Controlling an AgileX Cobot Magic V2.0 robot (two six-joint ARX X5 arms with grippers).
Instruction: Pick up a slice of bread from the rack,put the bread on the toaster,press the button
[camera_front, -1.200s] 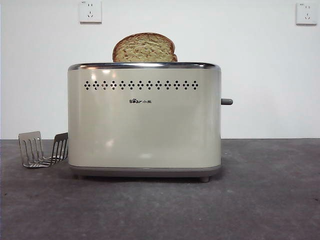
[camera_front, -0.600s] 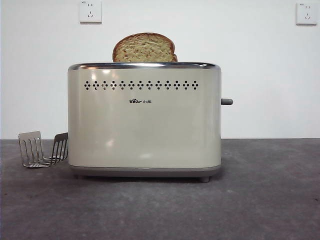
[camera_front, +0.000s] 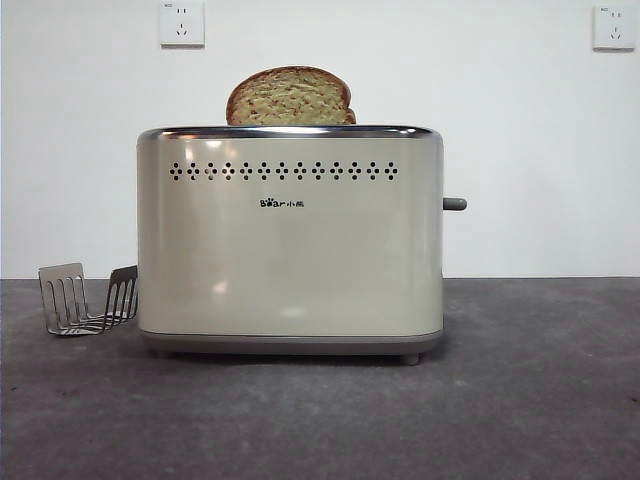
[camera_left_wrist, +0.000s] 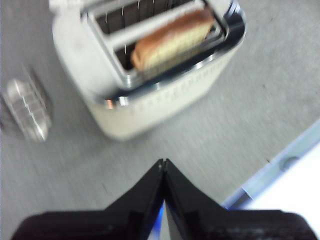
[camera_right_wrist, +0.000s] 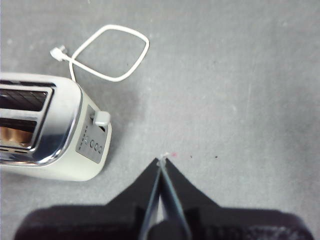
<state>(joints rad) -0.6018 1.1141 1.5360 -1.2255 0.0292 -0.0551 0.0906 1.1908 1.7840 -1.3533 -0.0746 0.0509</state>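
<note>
Cream toaster (camera_front: 290, 240) holds centre table, the bread (camera_front: 290, 97) standing in its slot with the rounded top poking above the chrome rim, exactly as it stood a second ago; nothing has shifted. Silver rack (camera_front: 85, 300) sits bare at the toaster's nine o'clock. Both arms hang high: left gripper (camera_left_wrist: 163, 161) pinched closed and carrying nothing, right gripper (camera_right_wrist: 163, 161) likewise closed above bare table. At three o'clock the button (camera_front: 454, 204) looks not yet pressed, so that's what remains, probably for the right.
</note>
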